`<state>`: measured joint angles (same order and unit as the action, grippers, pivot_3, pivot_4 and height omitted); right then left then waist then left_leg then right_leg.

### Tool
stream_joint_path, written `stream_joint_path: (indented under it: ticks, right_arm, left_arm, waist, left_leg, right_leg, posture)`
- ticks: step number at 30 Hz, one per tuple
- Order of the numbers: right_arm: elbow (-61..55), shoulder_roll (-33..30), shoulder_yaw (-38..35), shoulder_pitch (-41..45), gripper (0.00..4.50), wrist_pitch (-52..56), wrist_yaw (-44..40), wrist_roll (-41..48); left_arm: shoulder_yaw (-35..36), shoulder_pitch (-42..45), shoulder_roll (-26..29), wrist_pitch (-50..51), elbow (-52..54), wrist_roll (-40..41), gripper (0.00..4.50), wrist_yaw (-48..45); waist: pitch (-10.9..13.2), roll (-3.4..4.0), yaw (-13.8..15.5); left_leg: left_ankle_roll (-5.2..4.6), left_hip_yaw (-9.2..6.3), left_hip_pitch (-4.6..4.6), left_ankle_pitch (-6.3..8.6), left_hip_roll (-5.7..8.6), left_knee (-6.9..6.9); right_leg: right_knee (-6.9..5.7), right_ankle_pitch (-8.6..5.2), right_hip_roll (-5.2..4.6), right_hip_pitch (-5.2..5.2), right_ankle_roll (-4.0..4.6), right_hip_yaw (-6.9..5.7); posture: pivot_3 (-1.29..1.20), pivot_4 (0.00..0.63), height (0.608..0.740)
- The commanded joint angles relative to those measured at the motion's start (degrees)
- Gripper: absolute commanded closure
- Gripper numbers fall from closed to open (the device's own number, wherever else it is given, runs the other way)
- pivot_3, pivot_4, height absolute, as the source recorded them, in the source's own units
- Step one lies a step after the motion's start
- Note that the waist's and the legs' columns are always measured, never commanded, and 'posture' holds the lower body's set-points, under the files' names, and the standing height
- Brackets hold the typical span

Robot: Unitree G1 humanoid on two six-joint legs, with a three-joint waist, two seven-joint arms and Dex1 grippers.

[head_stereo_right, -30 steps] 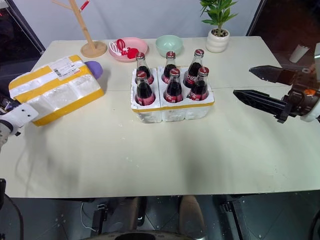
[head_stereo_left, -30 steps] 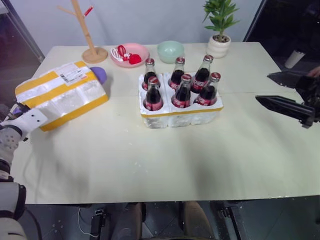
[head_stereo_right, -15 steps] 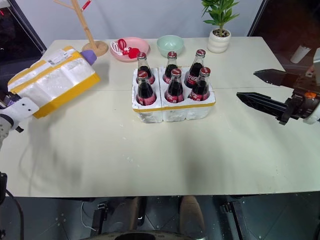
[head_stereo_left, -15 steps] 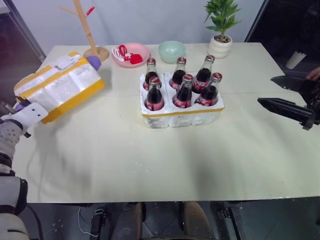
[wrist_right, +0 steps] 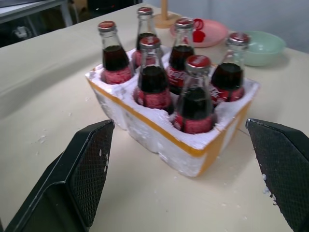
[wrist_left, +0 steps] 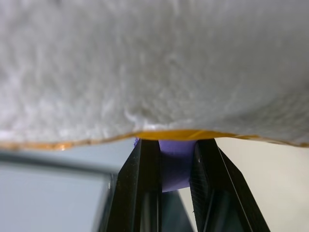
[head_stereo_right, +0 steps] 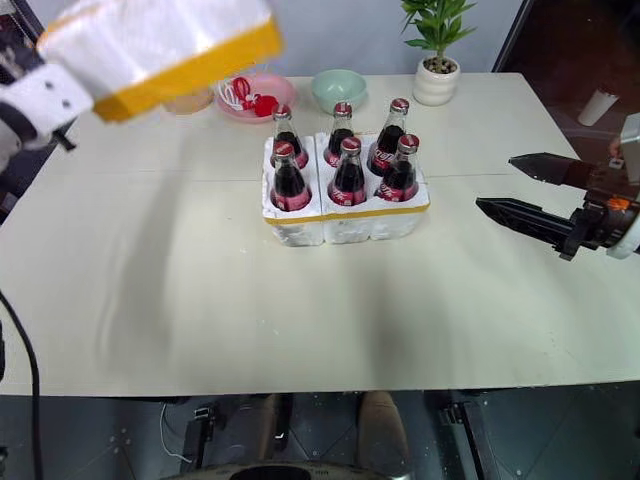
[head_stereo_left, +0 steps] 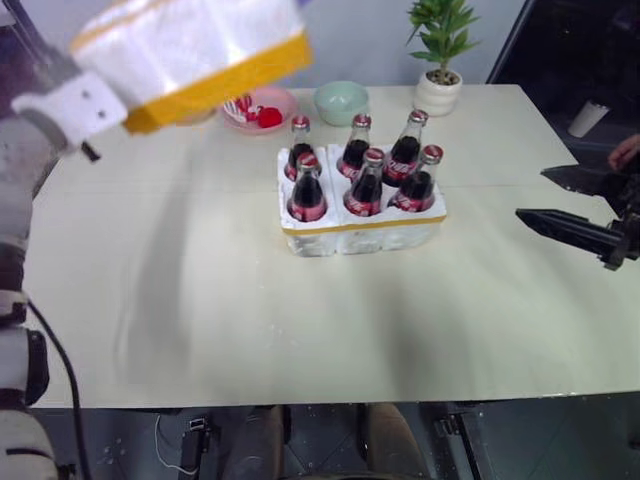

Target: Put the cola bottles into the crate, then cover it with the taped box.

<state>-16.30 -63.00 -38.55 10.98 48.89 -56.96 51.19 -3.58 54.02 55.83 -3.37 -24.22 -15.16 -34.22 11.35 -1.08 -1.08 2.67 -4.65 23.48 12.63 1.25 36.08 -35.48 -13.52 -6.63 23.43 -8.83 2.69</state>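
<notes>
Left claw [wrist_left: 169, 193] grips the taped box [head_stereo_left: 190, 50] aloft — right claw [head_stereo_right: 520, 195] agape.

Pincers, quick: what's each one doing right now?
Left pincer: shut on a purple handle at the box, which is lifted above the table.
Right pincer: open, empty, beside the crate.

Taped box [head_stereo_left: 190, 50]: lifted off the surface [head_stereo_left: 300, 300]; a second ago it lay at the far left edge, now it hangs high above the back left corner, tilted.
Left gripper [wrist_left: 176, 164]: has risen with the box, fingers [wrist_left: 145, 193] clamped on its purple part.
Wooden stand: now hidden behind the raised box.
</notes>
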Motion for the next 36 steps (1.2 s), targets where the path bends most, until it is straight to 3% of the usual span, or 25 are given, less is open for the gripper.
stream_joint_path:
  ticks: [1,12,18,25,28,33,36]
  right_arm:
    - [0.96,-1.1,-1.9,0.29,0.0,-1.45,-0.88,-0.66]
    - [1.23,1.71,-4.95,-3.71,0.0,-3.28,-1.83,-0.98]
    - [-0.69,4.22,-3.78,-3.2,0.0,-3.72,0.48,-0.36]
    - [-3.61,6.29,-1.05,-0.97,0.0,-3.01,5.09,1.54]
    - [-4.49,6.67,-0.47,-0.4,0.0,-2.67,6.7,2.38]
    - [-4.95,6.99,0.1,-0.2,0.0,-2.61,8.05,3.35]
    - [-4.05,6.8,1.03,0.45,0.0,-3.23,7.74,3.19]
  left_arm:
    - [-1.17,1.62,-1.37,4.31,8.71,1.4,4.04,-5.82]
    - [-8.56,2.71,-4.93,17.24,30.73,-2.98,4.04,-18.57]
    - [-14.07,4.06,-5.53,13.22,30.63,-10.41,4.04,-19.91]
    - [-15.46,6.9,-7.13,10.37,27.11,-16.03,4.04,-18.34]
    - [-14.55,6.11,-7.5,10.84,28.14,-15.7,2.92,-19.19]
    - [-13.33,4.95,-7.83,11.43,29.42,-15.33,0.27,-19.45]
    - [-11.66,1.97,-7.99,14.98,33.65,-12.38,0.07,-22.44]
  waist:
    - [0.0,0.0,-0.12]
    - [0.02,-0.03,0.16]
    - [0.02,-0.03,0.25]
    - [0.03,-0.03,0.29]
    - [0.02,-0.03,0.31]
    - [0.02,-0.03,0.28]
    - [0.02,-0.03,0.27]
  left_leg:
    - [0.0,0.0,0.0,0.0,0.0,0.0]
    - [-0.01,-0.02,0.02,0.0,-0.01,0.05]
    - [-0.01,-0.03,0.0,0.0,-0.01,0.07]
    - [-0.01,-0.05,0.01,0.0,-0.01,0.09]
    - [-0.01,-0.05,0.01,0.0,-0.01,0.09]
    - [-0.01,-0.06,0.01,0.0,-0.01,0.09]
    - [-0.01,-0.06,0.01,0.0,-0.01,0.08]
  right_leg:
    - [0.0,0.0,0.02,0.0,0.0,0.0]
    - [0.01,0.0,0.05,-0.03,0.0,0.01]
    - [0.03,-0.01,0.06,-0.07,-0.01,0.02]
    - [0.04,-0.01,0.07,-0.08,-0.01,0.02]
    - [0.04,-0.02,0.07,-0.08,-0.02,0.02]
    - [0.03,-0.02,0.07,-0.08,-0.02,0.02]
    - [0.03,-0.02,0.07,-0.08,-0.02,0.02]
  posture:
    - [0.0,0.15,0.739]
    - [0.0,0.15,0.739]
    - [0.0,0.15,0.739]
    - [0.0,0.15,0.739]
    - [0.0,0.15,0.739]
    - [0.0,0.15,0.739]
    - [0.0,0.15,0.739]
